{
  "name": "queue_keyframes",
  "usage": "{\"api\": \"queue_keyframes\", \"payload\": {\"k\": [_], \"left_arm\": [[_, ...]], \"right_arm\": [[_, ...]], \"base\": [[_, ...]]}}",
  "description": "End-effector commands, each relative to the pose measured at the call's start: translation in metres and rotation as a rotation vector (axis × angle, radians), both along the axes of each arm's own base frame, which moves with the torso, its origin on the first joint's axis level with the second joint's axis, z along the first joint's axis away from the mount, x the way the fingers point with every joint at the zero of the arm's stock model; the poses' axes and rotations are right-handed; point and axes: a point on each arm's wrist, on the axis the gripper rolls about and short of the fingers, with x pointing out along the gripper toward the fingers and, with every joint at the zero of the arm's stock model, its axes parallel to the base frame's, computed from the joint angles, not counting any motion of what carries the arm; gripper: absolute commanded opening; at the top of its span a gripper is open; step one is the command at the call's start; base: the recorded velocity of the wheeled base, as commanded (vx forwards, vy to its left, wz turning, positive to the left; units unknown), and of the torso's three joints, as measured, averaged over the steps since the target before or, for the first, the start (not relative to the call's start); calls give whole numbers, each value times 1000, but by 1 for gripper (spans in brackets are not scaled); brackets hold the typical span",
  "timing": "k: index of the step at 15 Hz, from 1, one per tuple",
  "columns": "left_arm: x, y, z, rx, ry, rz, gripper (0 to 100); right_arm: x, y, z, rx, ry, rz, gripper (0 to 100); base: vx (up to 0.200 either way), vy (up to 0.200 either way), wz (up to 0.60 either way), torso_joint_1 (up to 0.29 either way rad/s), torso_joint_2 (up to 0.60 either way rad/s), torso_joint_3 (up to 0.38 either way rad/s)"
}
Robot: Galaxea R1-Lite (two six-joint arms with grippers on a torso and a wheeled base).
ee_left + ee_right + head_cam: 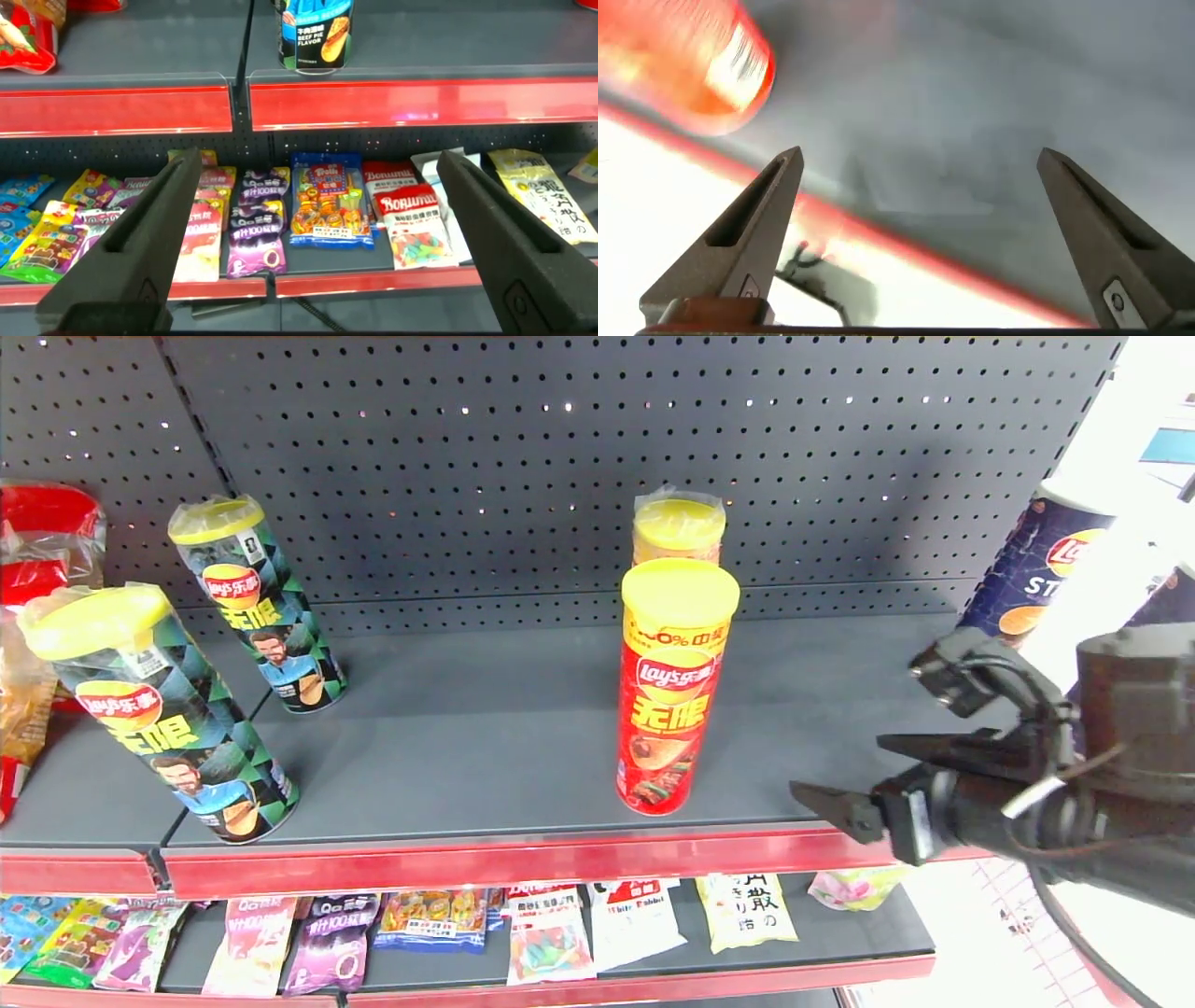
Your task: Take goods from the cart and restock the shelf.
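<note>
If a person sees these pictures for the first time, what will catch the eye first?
The tall red can with a yellow lid stands out most, upright near the front edge of the grey shelf. To its right the right pincer hangs open by the shelf's edge, apart from the can. At the left stands a green can.

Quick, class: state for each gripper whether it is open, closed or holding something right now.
Left gripper: open, holding nothing.
Right gripper: open, holding nothing, to the right of the red can.
</note>
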Motion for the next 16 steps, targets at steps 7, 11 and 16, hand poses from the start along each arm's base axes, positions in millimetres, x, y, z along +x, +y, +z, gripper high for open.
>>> {"api": "queue_keyframes", "payload": {"k": [7,11,16], "left_arm": [[0,0,0,0,0,0,100],[0,0,0,0,2,0,100],[0,0,0,0,0,0,100]], "right_arm": [[-203,-106,-50,146,-198,-274,100],[-219,-103,-64,168,-357,-372,100],[-210,-105,-74,160,-418,-405,100]], "base": [[0,0,0,0,0,0],[0,0,0,0,0,0],[0,0,0,0,0,0]]}}
